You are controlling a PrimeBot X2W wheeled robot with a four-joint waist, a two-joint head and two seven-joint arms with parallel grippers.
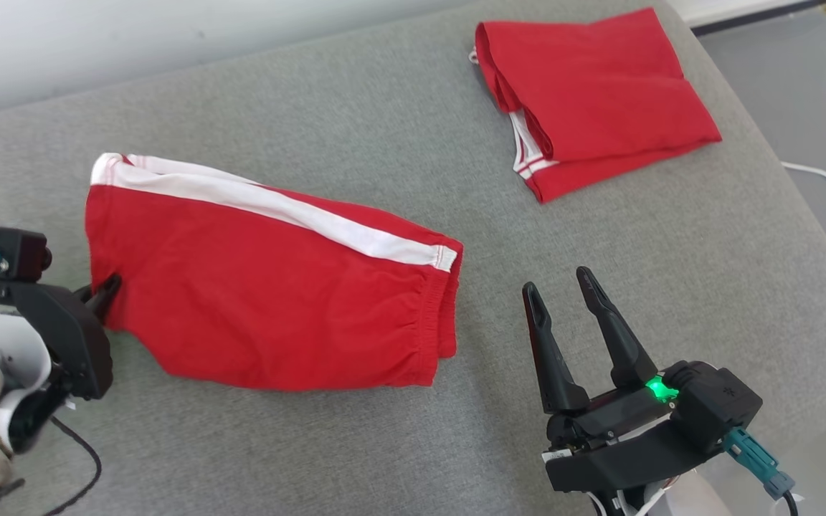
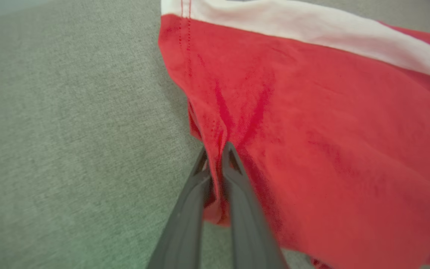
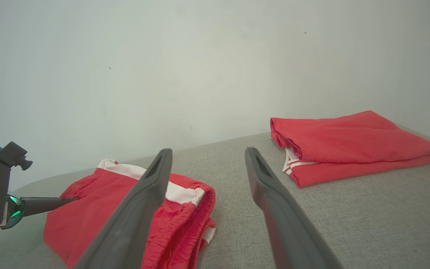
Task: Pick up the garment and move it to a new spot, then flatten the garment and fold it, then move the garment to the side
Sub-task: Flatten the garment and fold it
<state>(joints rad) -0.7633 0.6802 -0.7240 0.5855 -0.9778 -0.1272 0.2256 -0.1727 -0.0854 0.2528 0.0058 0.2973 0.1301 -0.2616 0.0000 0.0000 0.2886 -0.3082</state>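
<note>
A: Where are our red shorts (image 1: 262, 301)?
B: On the grey cushion (image 1: 312, 107), toward 9 o'clock; our left hand (image 1: 108, 287) pinches their 9 o'clock edge.
A: Our right hand (image 1: 558, 281)?
B: Spread wide, holding nothing, at their 3 o'clock.

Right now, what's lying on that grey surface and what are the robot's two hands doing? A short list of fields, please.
surface: grey fabric cushion
near garment: red shorts with white stripe, left side
far garment: red, folded, far right
left gripper: shut on the shorts' left edge
right gripper: open, empty, right of the shorts
</note>
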